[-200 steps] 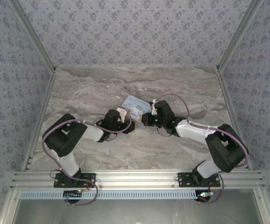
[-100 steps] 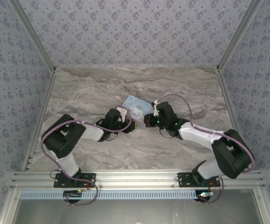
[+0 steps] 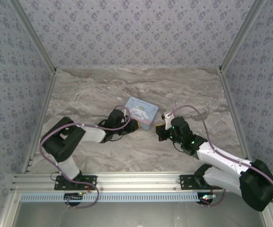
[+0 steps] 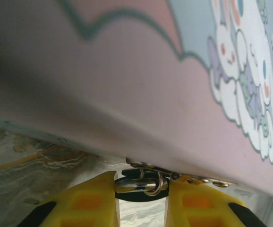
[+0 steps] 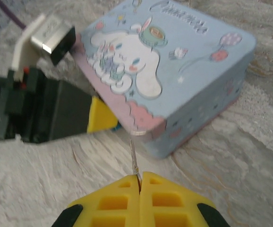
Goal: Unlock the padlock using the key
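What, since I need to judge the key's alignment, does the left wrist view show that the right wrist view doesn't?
Left wrist view: a close look at the left gripper, its yellow fingers pinching the padlock by its black body, just under the edge of the tin.
Right wrist view: the right gripper shut on the thin key, whose tip points up at the tin's near corner, and the left gripper's black body seen from outside.
Both: the cartoon-printed tin and the marble table.
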